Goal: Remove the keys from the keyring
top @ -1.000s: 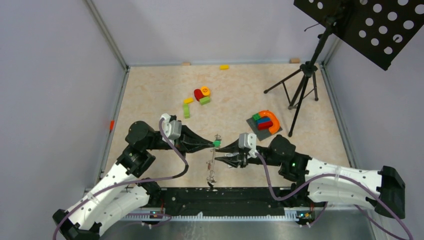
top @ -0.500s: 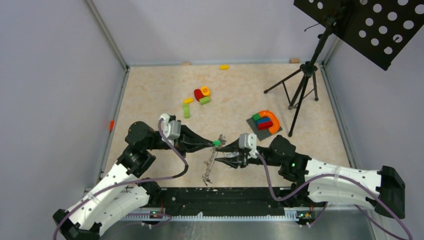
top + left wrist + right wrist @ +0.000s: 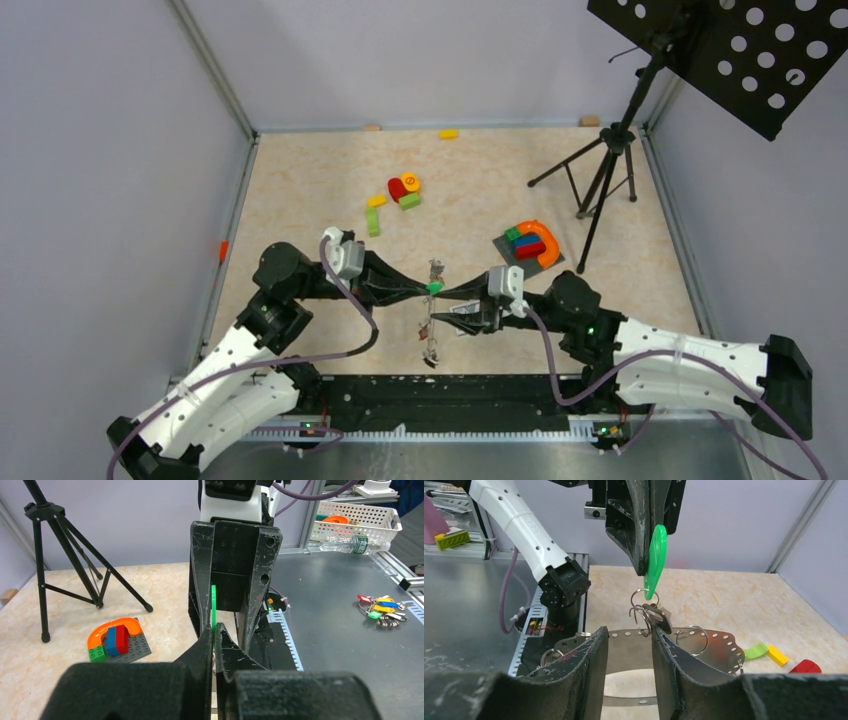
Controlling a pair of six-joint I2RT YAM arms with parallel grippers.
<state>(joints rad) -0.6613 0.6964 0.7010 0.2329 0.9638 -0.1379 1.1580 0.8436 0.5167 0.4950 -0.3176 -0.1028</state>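
From where I stand, the two arms meet nose to nose over the middle of the tabletop, close to its near edge. The left gripper is pinched tight on the green tag, holding it upright by its top end. Below the tag hang a few small split rings and one of the keys, and these link down to the keyring. The keyring is a broad loop of thin grey metal band, punched with small holes. It hangs clear of the table surface, and from above it shows edge-on as a thin line running toward the near edge. More rings dangle from the loop at its left side, though I cannot make out which tags are on them.

The right gripper faces the left one, just below the green tag. Its jaws are parted to a moderate gap with nothing between the pads. The dangling key sits just above the tip of one finger, and I cannot tell whether they touch.

Toward the right edge of the tabletop is an orange arch block on a grey plate, with a black tripod behind it. Loose coloured blocks lie further back, left of centre. On the grey bench beside the rig lies a spare bunch of tagged keys (off the tabletop altogether).
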